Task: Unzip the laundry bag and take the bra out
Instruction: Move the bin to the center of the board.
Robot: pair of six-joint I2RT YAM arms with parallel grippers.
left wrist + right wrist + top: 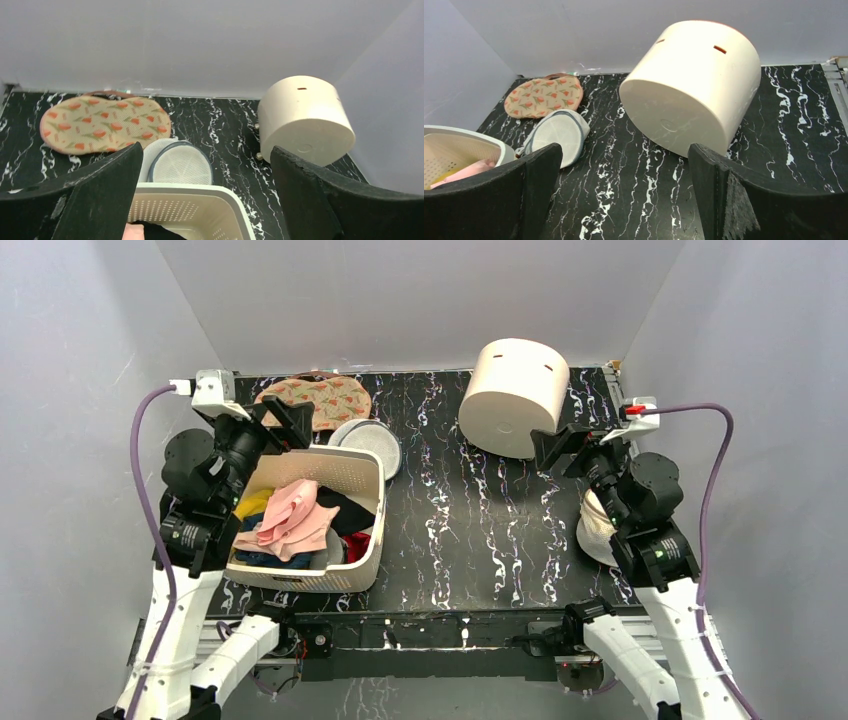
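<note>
You have a black table [470, 530] with white marble veining. At its far left corner lies the flowered laundry bag [318, 398], flat and zipped shut. Just beside it, toward you, sits a round grey-white mesh bag [372, 443], close against the far rim of a cream perforated basket [365, 540] that stands on the left side. Far centre-right, a cream drum-shaped container [512, 395] lies tipped on its side, its flat end facing you. At the right edge rests a round cream pouch [595, 525], partly hidden.
</note>
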